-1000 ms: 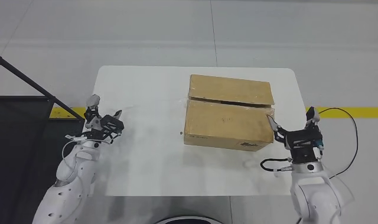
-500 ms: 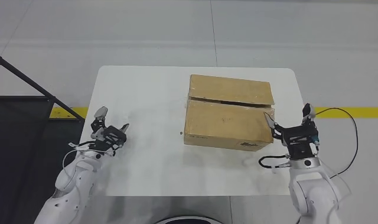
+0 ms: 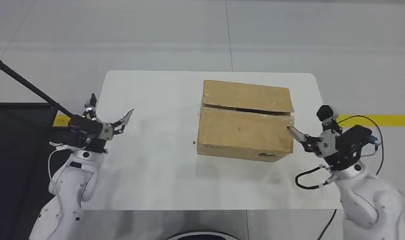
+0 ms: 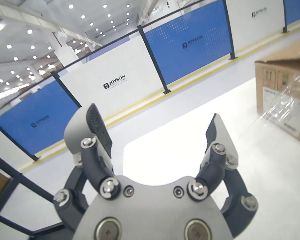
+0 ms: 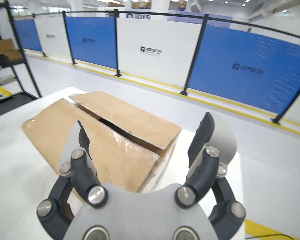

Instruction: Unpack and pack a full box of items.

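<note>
We are looking at the cardboard box (image 3: pixel 247 121) sitting on the white table (image 3: pixel 152 170), right of the middle, its top lying closed but for a dark gap along the seam. Our right gripper (image 3: pixel 308 123) is hovering just beside the box's right end, fingers spread wide apart. Our left gripper (image 3: pixel 112 110) is hanging over the table's left edge, well apart from the box, also spread wide.

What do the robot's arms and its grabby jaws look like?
The left arm and right arm are smooth, rounded white shells. The left gripper and right gripper each have a silver plate with screws, black curved links and jaws with black ribbed pads. A black cable loops beside the right arm.
</note>
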Robot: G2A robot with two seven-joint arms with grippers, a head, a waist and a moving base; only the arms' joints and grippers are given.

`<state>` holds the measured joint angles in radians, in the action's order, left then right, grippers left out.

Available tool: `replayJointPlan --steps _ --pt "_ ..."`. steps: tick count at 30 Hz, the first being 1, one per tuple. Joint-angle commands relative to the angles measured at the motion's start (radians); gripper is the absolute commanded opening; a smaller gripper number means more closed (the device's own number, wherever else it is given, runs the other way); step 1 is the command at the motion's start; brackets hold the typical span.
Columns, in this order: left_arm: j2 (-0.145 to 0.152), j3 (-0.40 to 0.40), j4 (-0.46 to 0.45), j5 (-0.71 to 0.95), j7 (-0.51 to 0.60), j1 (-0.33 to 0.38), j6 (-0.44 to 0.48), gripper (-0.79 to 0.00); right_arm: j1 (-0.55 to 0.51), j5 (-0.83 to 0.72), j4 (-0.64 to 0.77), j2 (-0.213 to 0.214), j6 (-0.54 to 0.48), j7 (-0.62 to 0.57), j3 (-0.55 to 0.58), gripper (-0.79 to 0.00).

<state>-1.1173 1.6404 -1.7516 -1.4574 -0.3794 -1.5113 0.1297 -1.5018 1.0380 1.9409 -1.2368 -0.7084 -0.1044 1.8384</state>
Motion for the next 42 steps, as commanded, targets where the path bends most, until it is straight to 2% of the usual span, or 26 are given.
replayJointPlan --steps 1,4,13,15,19,26,29,34,42 --pt "-0.002 0.013 -0.001 0.066 0.021 0.009 0.002 0.0 0.013 -0.106 -0.001 0.007 -0.023 -0.072 0.027 0.0" --pt "-0.004 0.027 0.004 0.071 0.043 0.018 -0.038 0.0 0.015 -0.126 0.007 0.011 -0.026 -0.099 0.043 0.0" --pt "-0.004 0.027 0.004 0.071 0.043 0.018 -0.038 0.0 0.015 -0.126 0.007 0.011 -0.026 -0.099 0.043 0.0" --pt "-0.005 0.02 -0.004 0.09 0.051 0.021 -0.021 0.0 0.019 -0.141 0.002 0.011 0.001 -0.115 0.033 0.0" --pt "-0.007 0.005 -0.014 0.107 0.051 0.043 0.006 0.0 0.086 -0.311 -0.085 0.019 0.065 -0.252 0.01 0.0" --pt "-0.01 0.012 0.009 0.13 0.046 0.055 0.017 0.0 0.28 -0.842 -0.391 0.047 0.173 -0.61 0.014 0.0" --pt "-0.011 0.021 0.019 0.136 0.047 0.055 0.018 0.0 0.34 -1.007 -0.494 0.058 0.205 -0.746 0.013 0.0" --pt "-0.013 0.027 0.024 0.156 0.055 0.057 0.018 0.0 0.4 -1.135 -0.614 0.067 0.211 -0.879 -0.031 0.0" --pt "-0.018 0.018 0.029 0.185 0.068 0.065 0.025 0.0 0.433 -1.18 -0.719 0.071 0.17 -0.908 -0.107 0.0"
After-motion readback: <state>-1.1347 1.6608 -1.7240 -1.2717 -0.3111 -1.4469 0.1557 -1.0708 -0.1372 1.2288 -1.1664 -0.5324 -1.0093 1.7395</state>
